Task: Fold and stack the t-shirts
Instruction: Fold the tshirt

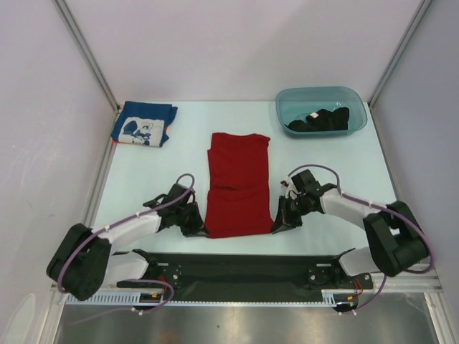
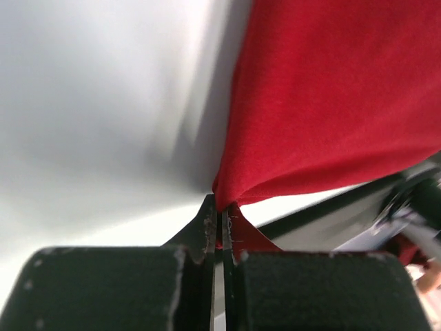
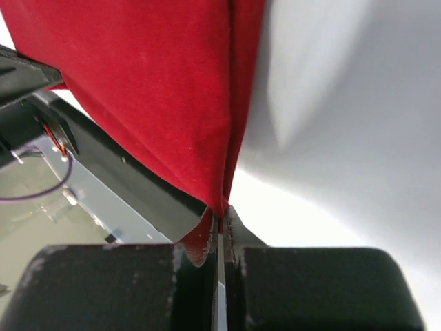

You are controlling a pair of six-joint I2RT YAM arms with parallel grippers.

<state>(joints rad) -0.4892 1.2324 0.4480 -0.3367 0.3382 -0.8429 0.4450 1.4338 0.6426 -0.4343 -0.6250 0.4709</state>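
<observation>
— Red t-shirt of plain soft cloth [image 1: 238, 190]: where is it, and how will it handle?
— It lies flat on the pale tabletop [image 1: 143, 186], folded to a long strip, between the two tools. The left tool [image 1: 204, 231] is closed on the near corner at its side, and the right tool [image 1: 277, 226] is closed on the other near corner. Both wrist views show a thin pinch of red cloth between shut jaws.
— Is it heavy?
— I judge it light and limp, with no stiffness. It will sag between the two pinches and the layers may slip apart, so both corners should rise together. The corners are a good place to hold.
— And the other shirts?
— The blue t-shirt with a white print [image 1: 143, 123] lies folded far beyond the left tool. The black t-shirt [image 1: 320, 119] is crumpled in the teal plastic tub [image 1: 287, 99], far beyond the right tool.
— Any writing?
— None I can read; the white print is too small.
</observation>
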